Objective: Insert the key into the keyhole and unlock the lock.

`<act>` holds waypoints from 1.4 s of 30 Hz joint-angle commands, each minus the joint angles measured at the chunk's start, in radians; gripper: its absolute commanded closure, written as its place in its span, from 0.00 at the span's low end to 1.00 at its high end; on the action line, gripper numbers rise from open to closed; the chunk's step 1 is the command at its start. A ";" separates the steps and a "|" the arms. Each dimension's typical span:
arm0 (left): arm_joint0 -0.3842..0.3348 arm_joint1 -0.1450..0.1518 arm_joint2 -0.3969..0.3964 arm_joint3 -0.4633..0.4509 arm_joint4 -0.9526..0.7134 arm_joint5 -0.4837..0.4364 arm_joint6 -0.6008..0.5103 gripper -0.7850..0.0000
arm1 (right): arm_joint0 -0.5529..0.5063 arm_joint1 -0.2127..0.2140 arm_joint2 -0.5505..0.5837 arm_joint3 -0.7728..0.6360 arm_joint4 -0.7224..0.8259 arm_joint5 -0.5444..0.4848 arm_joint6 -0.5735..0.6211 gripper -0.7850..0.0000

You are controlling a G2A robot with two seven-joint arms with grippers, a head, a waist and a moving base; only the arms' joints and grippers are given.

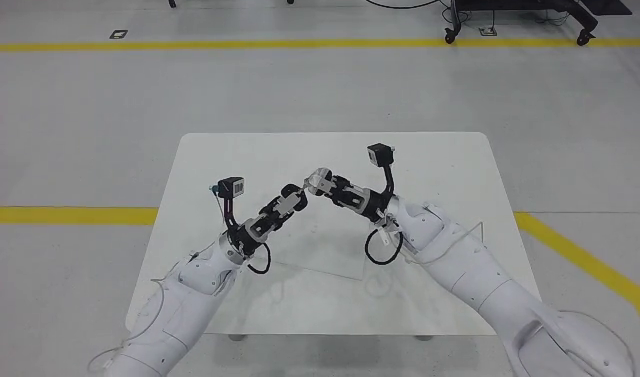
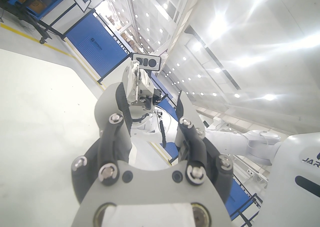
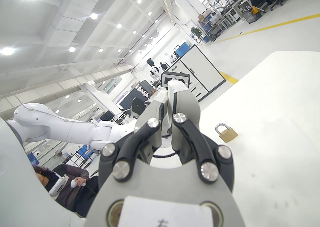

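At the centre of the top frame, your two grippers stood tip to tip above the white table [image 1: 430,167]. The left gripper [image 1: 296,193] was just left of centre and the right gripper [image 1: 318,180] just right of it.

Your left gripper [image 2: 150,93] had its fingers [image 2: 107,110] spread wide, and they held nothing. The tips of the other gripper sat in the gap between them, close by one finger's dark pad.

Your right gripper [image 3: 171,88] had its fingers [image 3: 186,105] pressed together. The pads met edge-on to the camera, so I could not tell whether they were pinching the key.

The padlock [image 3: 227,133] lay on the table surface [image 3: 275,113], a little way beyond your right gripper and clear of both sets of fingers. It had a brass body, and its silver shackle was seated in it.

By count, you had two grippers, one with fingers apart and one with them together. You also had one padlock and one table.
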 commanded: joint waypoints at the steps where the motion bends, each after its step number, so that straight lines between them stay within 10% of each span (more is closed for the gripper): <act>1: 0.000 -0.002 0.001 0.001 -0.001 0.001 -0.002 0.53 | -0.003 -0.004 0.010 0.003 -0.001 0.000 0.009 1.00; 10: 0.000 -0.008 -0.006 0.013 -0.041 0.010 -0.006 1.00 | -0.020 -0.018 0.052 0.001 -0.007 0.000 0.058 1.00; 20: -0.006 -0.015 -0.018 0.031 -0.057 0.040 -0.004 1.00 | -0.044 -0.027 0.100 -0.014 -0.001 0.000 0.112 0.96; 21: -0.006 -0.015 -0.021 0.032 -0.057 0.040 -0.006 1.00 | -0.049 -0.026 0.106 -0.016 0.010 0.000 0.126 0.69; 22: -0.005 -0.015 -0.025 0.033 -0.058 0.038 -0.009 1.00 | -0.054 -0.024 0.112 -0.012 0.022 0.000 0.146 0.19; 23: -0.004 -0.013 -0.030 0.034 -0.057 0.038 -0.014 1.00 | -0.057 -0.021 0.117 -0.013 0.038 0.000 0.169 0.00; 26: 0.004 -0.005 -0.049 0.024 -0.054 0.036 -0.059 1.00 | -0.068 -0.010 0.139 -0.017 0.102 0.000 0.264 0.00; 31: 0.032 0.029 -0.106 -0.022 -0.039 0.074 -0.209 1.00 | -0.070 0.012 0.152 0.005 0.168 0.054 0.478 0.49; 42: 0.101 0.063 -0.158 -0.153 0.060 0.200 -0.299 1.00 | -0.072 0.008 0.165 -0.016 0.203 0.107 0.612 0.57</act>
